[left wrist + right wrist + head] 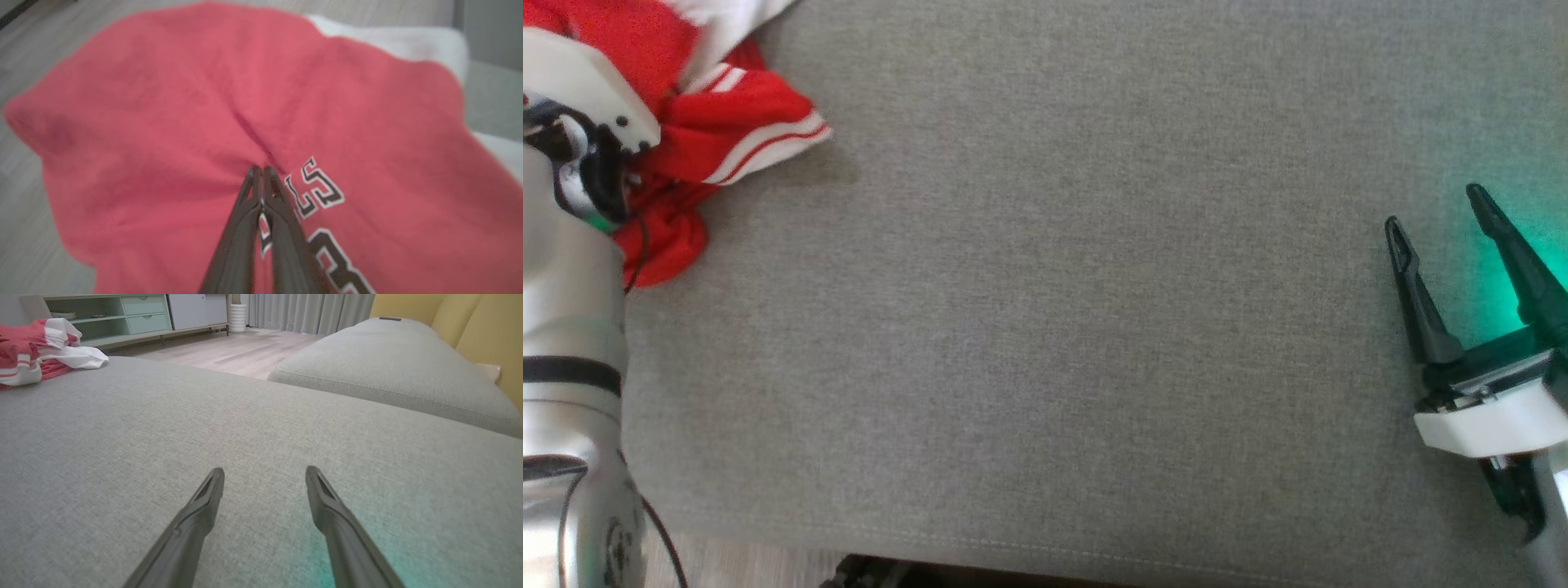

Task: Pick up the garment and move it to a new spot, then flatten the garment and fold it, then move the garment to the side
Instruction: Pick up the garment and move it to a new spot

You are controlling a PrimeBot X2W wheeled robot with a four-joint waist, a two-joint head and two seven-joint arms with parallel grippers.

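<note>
**A:** What's around the garment (727, 122)?

**B:** It's bunched up, red with white stripes, at the far left of the grey sofa cushion (1054, 327). Open grey fabric stretches from it to the right claw (1434, 208). Beyond lie a second cushion (388, 371), wooden floor (237, 351), a pale green cabinet (122, 314) and grey curtains (306, 310).

**A:** And the arms?

**B:** The left forearm (564, 327) reaches up over the heap. The left claw (261, 169) is pressed together, pinching a crease of red cloth beside black-and-white lettering. The right claw is well apart from the garment, low over the cushion, fingers spread wide around nothing.
</note>
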